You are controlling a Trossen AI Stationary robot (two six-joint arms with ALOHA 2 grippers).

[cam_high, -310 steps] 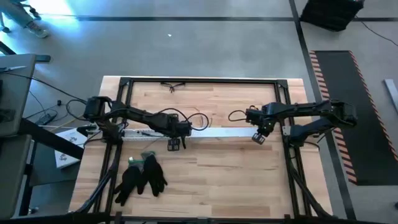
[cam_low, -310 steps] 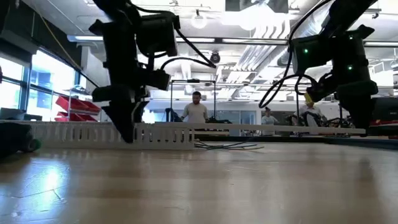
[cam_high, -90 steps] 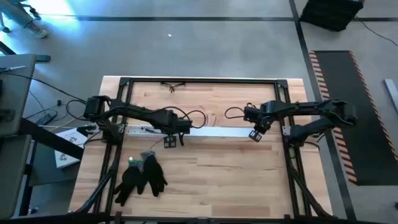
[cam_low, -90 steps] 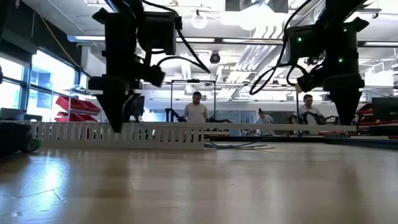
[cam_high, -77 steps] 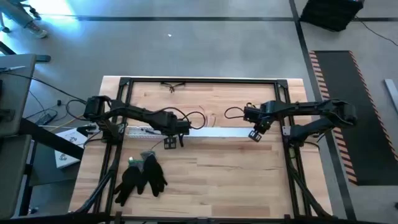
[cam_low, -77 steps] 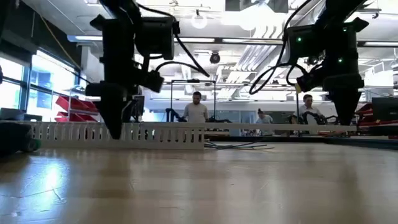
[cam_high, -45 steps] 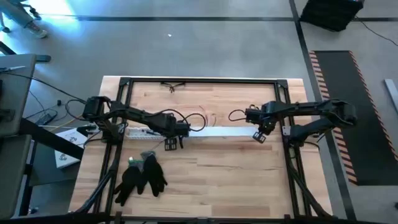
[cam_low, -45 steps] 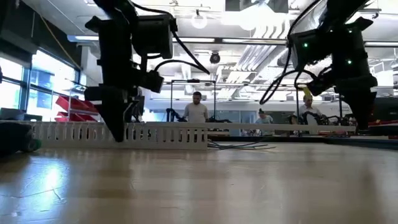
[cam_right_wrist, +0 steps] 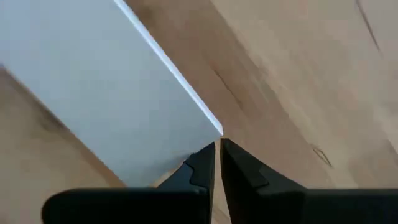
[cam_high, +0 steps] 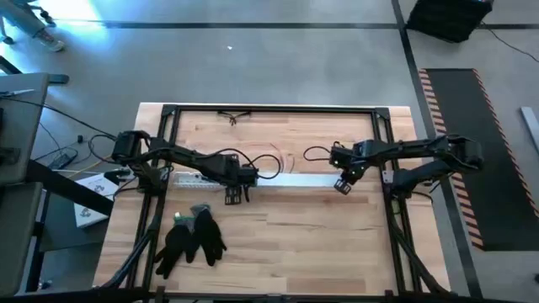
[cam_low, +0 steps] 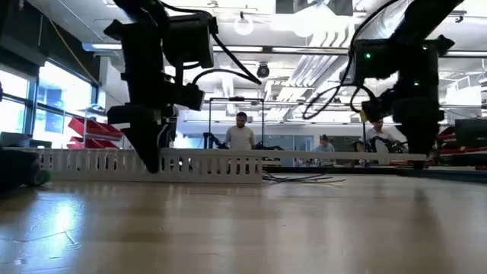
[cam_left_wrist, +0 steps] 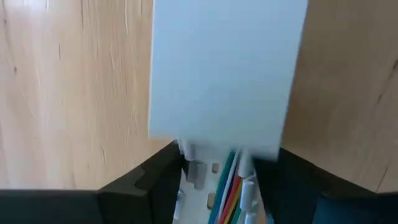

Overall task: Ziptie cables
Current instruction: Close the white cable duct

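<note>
A long white slotted channel (cam_high: 202,178) lies across the table's middle. A flat white cover (cam_high: 295,178) runs on from it toward the right. Coloured cables (cam_left_wrist: 231,186) lie inside the channel, and more thin cables (cam_low: 298,179) lie looped on the table just beyond it. My left gripper (cam_high: 236,187) points down over the channel, one finger on each side. My right gripper (cam_high: 340,185) is shut, its tips at the cover's right end (cam_right_wrist: 214,127). My left gripper comes from above, pointing down, with its two fingers (cam_left_wrist: 163,177) across the channel, against the outer sides of its walls (cam_left_wrist: 184,163). The channel rests on the table. My right gripper's shut fingertips (cam_right_wrist: 202,163) stand at the corner of the cover's end; I cannot tell whether they touch it.
Black gloves with a green patch (cam_high: 192,237) lie on the near left of the table. A black frame (cam_high: 269,109) runs around the table's edges. People stand in the room beyond the far edge (cam_low: 240,137). Bare wood lies near the front (cam_high: 312,244).
The slotted channel has slid a little toward the table's right edge, and my left gripper has gone with it. My right gripper went toward the right edge, then came back left to the cover's end.
</note>
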